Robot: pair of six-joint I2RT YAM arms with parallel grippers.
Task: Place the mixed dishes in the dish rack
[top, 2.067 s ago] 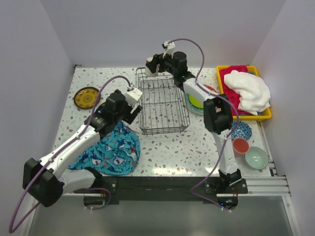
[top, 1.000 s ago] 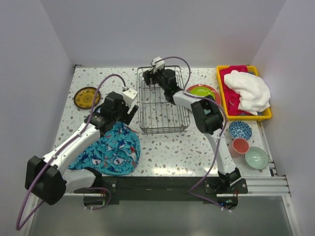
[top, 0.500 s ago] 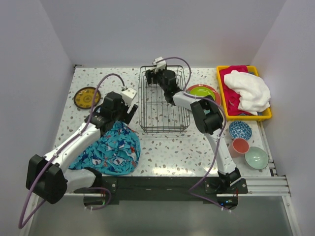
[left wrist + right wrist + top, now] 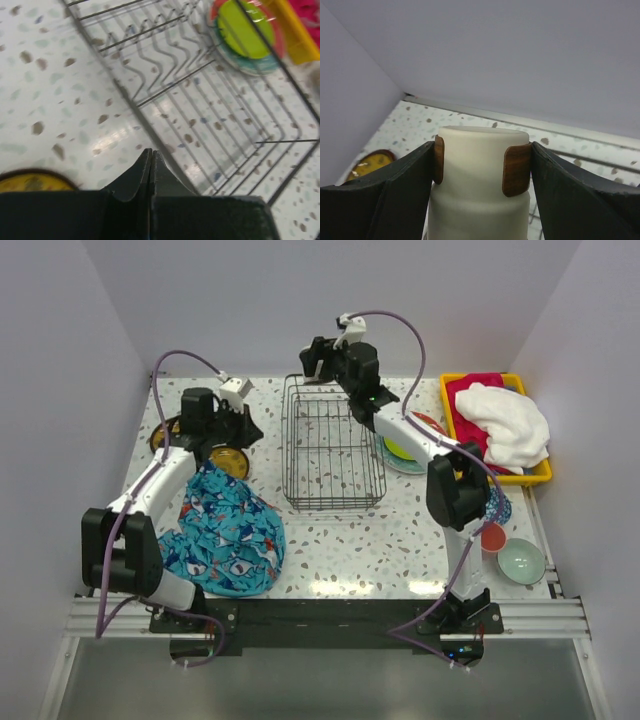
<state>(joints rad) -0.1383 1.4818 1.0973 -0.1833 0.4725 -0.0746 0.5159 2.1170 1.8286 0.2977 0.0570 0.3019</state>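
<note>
The dish rack [image 4: 332,508] is a dark wire basket at the table's middle; its wavy dividers [image 4: 165,47] show in the left wrist view. My right gripper [image 4: 314,360] hangs above the rack's far edge, shut on a cream cup [image 4: 480,200] held between its brown pads [image 4: 516,170]. My left gripper [image 4: 243,430] is left of the rack, its jaws [image 4: 151,155] pressed together on nothing. A yellow-olive plate [image 4: 231,461] lies just below it [image 4: 30,181]. The lime-green plate on the teal-and-red plate [image 4: 398,452] sits right of the rack. The blue patterned bowl [image 4: 497,505], pink cup [image 4: 490,536] and mint bowl [image 4: 521,560] stand at near right.
A blue patterned cloth [image 4: 225,530] lies heaped at near left, under my left arm. A yellow tray [image 4: 545,476] with white and pink cloths stands at far right. White walls close the table on three sides.
My left arm has swung left and back from the rack to the yellow-olive plate, and its jaws have closed. My right gripper has lifted with the cream cup above the rack's far edge.
</note>
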